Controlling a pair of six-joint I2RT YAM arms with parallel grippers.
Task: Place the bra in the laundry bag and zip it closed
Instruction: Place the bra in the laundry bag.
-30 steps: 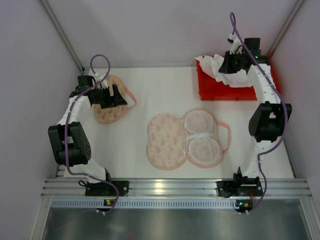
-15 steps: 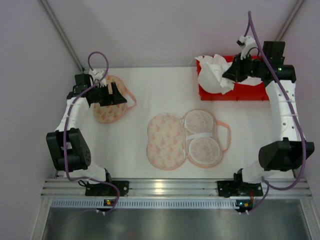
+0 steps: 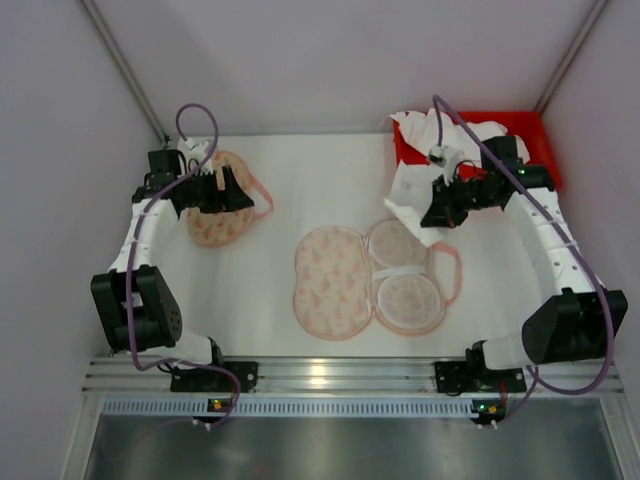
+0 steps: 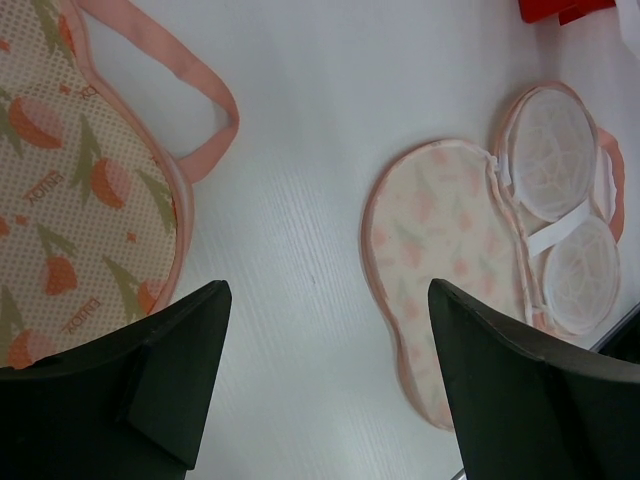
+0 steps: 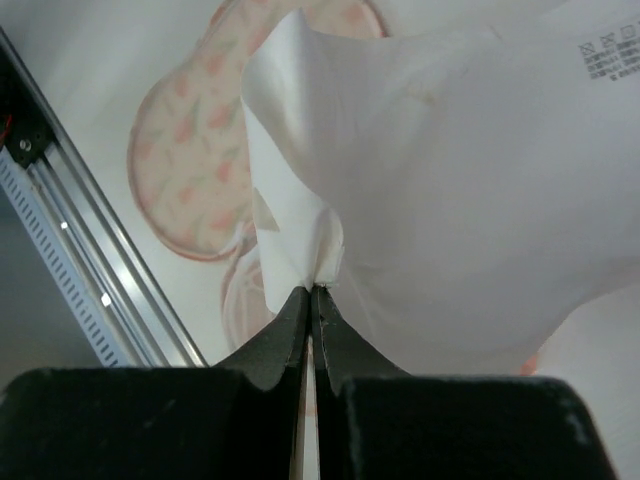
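The white bra [image 3: 408,188] hangs from my right gripper [image 3: 432,214], trailing back toward the red bin. That gripper [image 5: 312,288] is shut on a folded edge of the bra [image 5: 450,190], just above the far right edge of the laundry bag. The pink floral laundry bag [image 3: 345,282] lies unzipped and spread flat mid-table, its mesh cups [image 3: 405,275] facing up; it also shows as the open bag [image 4: 470,250] and as the bag [image 5: 185,165] below the fabric. My left gripper [image 3: 238,190] stands open and empty at the far left, as the left gripper [image 4: 325,300] shows.
A second floral bag [image 3: 215,228] with a pink strap lies under my left gripper, also seen as the zipped bag [image 4: 70,190]. The red bin [image 3: 530,130] sits at the back right corner. Grey walls close in the sides and back; a metal rail [image 3: 330,375] runs along the near edge.
My right arm has swung from over the red bin toward the table's middle, pulling the white bra out with it. The left arm has hardly moved.
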